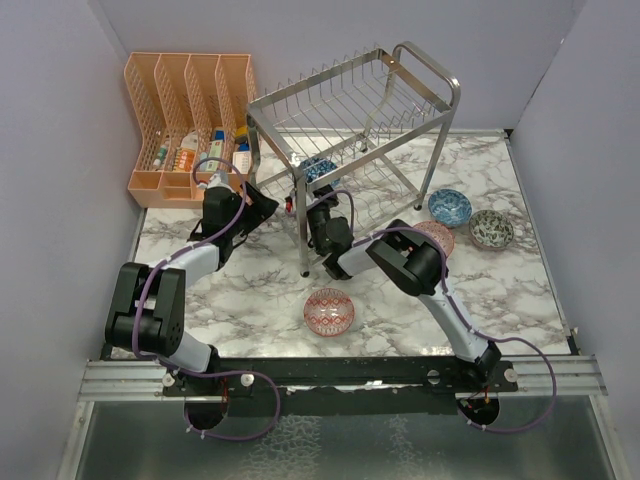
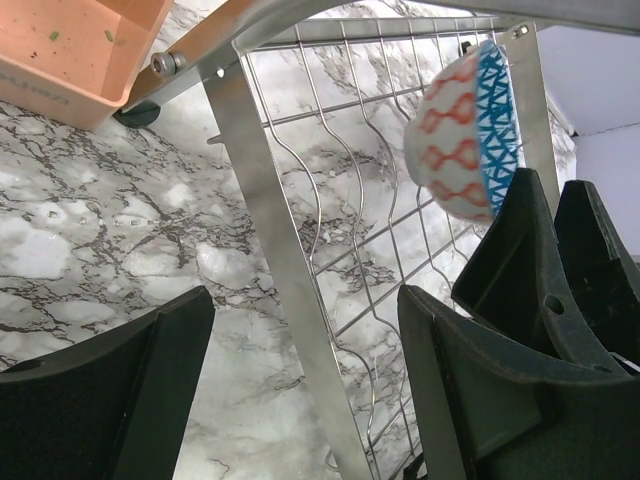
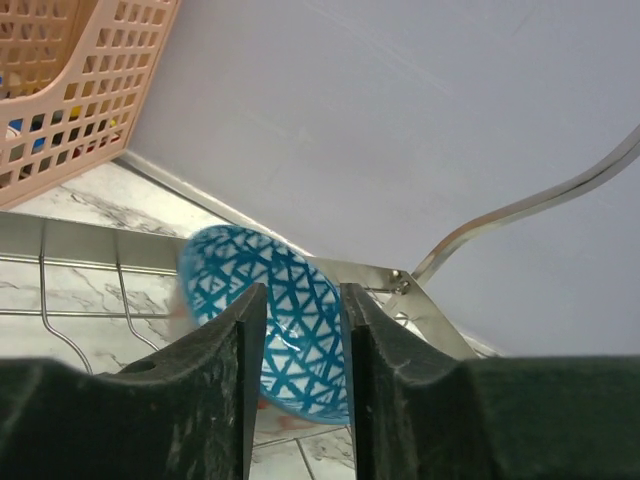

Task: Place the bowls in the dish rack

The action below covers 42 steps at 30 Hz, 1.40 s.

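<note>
The silver wire dish rack [image 1: 352,98] stands at the back centre. A blue-patterned bowl [image 1: 318,168] stands on edge in its lower tier; it also shows in the left wrist view [image 2: 462,130] and the right wrist view [image 3: 295,330]. My right gripper [image 1: 321,212] reaches under the rack, its jaws a little apart, with that bowl just past its tips [image 3: 300,300]. My left gripper [image 1: 262,205] is open and empty at the rack's front-left leg [image 2: 270,250]. On the table lie a red-pink bowl [image 1: 329,311], a blue one [image 1: 449,207], a greyish one [image 1: 491,228] and a pink one [image 1: 438,238].
An orange slotted organiser [image 1: 190,105] with small bottles stands at the back left, and its base shows in the left wrist view [image 2: 70,50]. The rack's looped end rail [image 1: 435,70] rises at the right. Purple-grey walls close in the table on three sides.
</note>
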Each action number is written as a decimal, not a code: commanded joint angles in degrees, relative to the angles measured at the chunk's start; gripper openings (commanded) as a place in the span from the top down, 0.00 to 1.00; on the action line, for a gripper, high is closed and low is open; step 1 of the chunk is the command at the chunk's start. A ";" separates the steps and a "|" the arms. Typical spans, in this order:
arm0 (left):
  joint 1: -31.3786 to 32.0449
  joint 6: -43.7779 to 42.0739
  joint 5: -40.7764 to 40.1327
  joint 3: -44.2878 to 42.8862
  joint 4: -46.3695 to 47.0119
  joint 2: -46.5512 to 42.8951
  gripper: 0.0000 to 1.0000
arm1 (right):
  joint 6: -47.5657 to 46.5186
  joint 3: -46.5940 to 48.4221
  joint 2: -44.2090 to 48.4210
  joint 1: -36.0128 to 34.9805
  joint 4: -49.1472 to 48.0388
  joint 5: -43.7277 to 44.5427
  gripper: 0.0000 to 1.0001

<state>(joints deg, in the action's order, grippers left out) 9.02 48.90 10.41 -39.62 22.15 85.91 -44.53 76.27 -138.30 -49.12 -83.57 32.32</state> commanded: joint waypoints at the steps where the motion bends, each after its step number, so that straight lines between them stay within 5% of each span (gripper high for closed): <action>1: 0.21 -1.09 -1.35 -1.52 0.51 -0.13 0.23 | 3.61 -0.21 1.84 0.10 -2.35 -0.02 0.63; 13: 0.25 -1.24 -1.31 -1.18 0.53 -0.44 0.23 | 14.47 -1.19 4.97 2.79 6.88 2.56 0.60; 42: 0.21 -1.99 -1.56 -1.17 -0.26 -1.00 0.23 | 46.29 -6.06 22.87 4.21 51.63 -8.29 0.58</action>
<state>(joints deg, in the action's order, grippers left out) 9.02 47.86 9.61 -39.72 21.43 85.91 -4.32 71.77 -119.42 -44.77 -40.99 28.14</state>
